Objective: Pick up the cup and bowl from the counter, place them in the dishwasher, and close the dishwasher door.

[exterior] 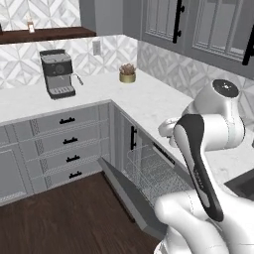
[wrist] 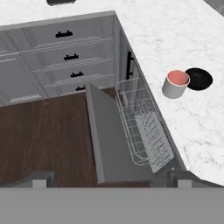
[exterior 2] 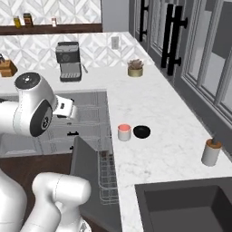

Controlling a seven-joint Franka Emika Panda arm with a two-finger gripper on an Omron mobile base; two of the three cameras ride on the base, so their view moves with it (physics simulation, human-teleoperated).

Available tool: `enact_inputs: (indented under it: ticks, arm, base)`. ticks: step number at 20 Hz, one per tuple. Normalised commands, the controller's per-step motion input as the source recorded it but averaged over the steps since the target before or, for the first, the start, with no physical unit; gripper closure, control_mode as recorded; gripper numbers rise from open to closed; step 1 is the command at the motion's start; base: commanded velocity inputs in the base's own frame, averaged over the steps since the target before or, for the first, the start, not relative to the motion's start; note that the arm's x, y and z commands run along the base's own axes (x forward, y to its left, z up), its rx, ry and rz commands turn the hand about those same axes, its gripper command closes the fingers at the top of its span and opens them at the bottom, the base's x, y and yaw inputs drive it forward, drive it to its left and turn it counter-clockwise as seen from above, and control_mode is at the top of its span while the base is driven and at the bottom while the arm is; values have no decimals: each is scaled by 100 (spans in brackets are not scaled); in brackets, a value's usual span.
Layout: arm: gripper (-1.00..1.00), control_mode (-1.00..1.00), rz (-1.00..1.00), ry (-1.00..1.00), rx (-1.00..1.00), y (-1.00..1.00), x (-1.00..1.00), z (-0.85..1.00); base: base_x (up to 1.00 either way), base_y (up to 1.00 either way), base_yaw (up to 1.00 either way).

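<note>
My jaws (wrist: 109,181) apart, empty, above the lowered grey dishwasher door (wrist: 111,140). Pale grey cup (wrist: 176,84) stands right beside black bowl (wrist: 199,78) on the white marble counter (wrist: 175,35). Risk: grasping the cup nudges the bowl.

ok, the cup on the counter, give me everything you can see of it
The cup is a small pale grey cylinder with a red-pink top. It stands upright on the white marble-look counter, near the edge above the open dishwasher. A black bowl sits right beside it; whether they touch is unclear. Nothing grips it.
</note>
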Motion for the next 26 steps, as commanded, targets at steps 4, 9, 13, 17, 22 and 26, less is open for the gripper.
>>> enact_inputs:
  ticks: [4,9,13,17,22,26]
  arm:
    - [-100,100,0,0,0,0,0,0]
    - [-100,-100,1,4,0,-5,36,0]
    - [-100,-100,0,14,-1,-18,100,-26]
    - [-100,-100,0,13,-8,-33,67,-39]
    - [-100,-100,0,12,-13,-7,59,-45]
    - [-100,-100,0,9,-6,-47,53,-62]
  base:
    - [6,-29,12]
    - [3,-13,4]
    - [0,0,0]
    - [0,0,0]
    - [0,0,0]
    - [0,0,0]
